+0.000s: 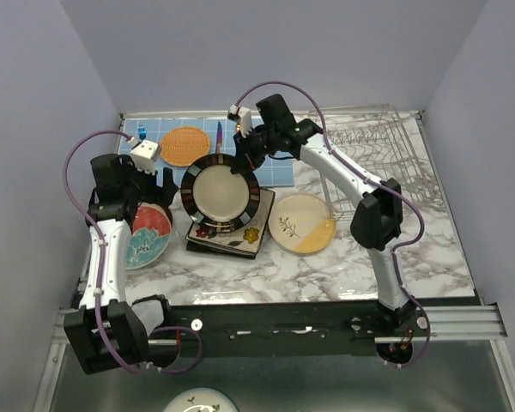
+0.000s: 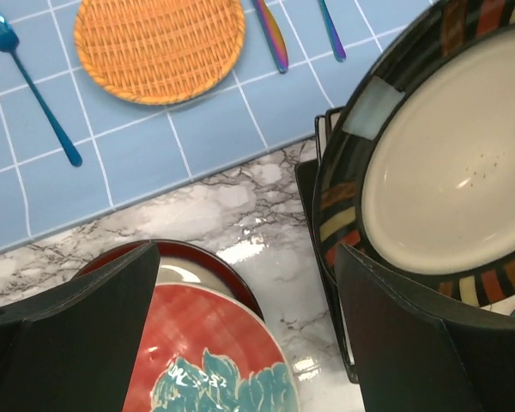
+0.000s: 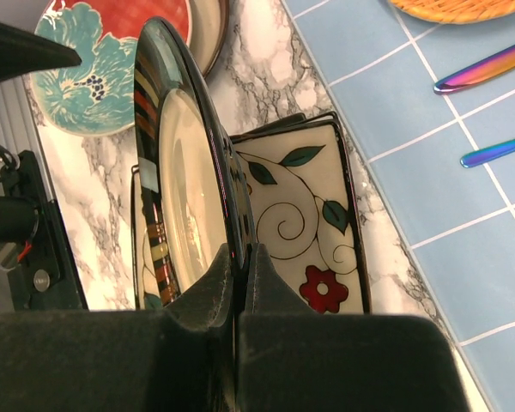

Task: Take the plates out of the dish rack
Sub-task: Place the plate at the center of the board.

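Note:
My right gripper [image 1: 239, 165] is shut on the far rim of a round stripe-rimmed plate [image 1: 219, 190]. That plate is tilted up over a stack of square flowered plates [image 1: 233, 235]. In the right wrist view the dark rim [image 3: 237, 225] sits pinched between the fingers, above the flowered square plate [image 3: 307, 225]. My left gripper [image 1: 151, 184] hangs open over a red plate with a teal flower [image 1: 148, 237], nothing between its fingers [image 2: 69, 326]. This red plate [image 2: 208, 343] lies on a red-rimmed one. A cream and yellow plate [image 1: 302, 223] lies flat at centre right. The wire dish rack [image 1: 386, 150] stands at the back right.
A blue tiled mat [image 1: 176, 137] at the back holds an orange woven mat [image 1: 185, 145] and iridescent cutlery [image 2: 272, 34], with a blue fork [image 2: 36, 90] at its left. Another plate [image 1: 197, 402] shows below the table's near edge. Walls close in on both sides.

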Robot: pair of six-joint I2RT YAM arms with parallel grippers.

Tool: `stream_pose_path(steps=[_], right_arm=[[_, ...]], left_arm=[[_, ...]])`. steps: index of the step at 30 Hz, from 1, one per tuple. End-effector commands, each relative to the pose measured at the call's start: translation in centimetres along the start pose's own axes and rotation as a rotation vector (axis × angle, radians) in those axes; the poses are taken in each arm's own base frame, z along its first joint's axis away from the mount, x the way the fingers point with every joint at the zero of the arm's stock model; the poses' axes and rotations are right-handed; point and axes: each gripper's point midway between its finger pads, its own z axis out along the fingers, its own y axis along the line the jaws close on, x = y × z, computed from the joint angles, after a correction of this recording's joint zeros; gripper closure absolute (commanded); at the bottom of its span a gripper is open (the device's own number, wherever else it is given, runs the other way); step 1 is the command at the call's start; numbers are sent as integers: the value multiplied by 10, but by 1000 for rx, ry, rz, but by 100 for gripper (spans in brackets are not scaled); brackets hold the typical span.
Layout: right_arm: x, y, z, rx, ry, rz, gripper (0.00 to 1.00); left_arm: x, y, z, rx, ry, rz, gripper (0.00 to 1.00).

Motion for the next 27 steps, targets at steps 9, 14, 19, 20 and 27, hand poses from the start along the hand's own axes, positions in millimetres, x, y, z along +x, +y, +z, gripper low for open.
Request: stream_pose_path(steps=[9,14,19,20,27], right_arm=[[-60,42,-40,-44,-169,-99,99],[-62,56,-47,-103,-174,-113,99],[-67,64,-54,-117,-189,-127,99],[-68,64,-54,-122,-190,-128,99],[-73,82,-63,-181,-200,-145,99]], left_arm=[[-11,-30,1,171,-64,-105,6],[32,-34,13,269,-35,-86,7],[38,-40,13,328,-49,-84,8],[36,-41,13,338,-54,-81,9],[29,-65,4,529,-76,-62,16]])
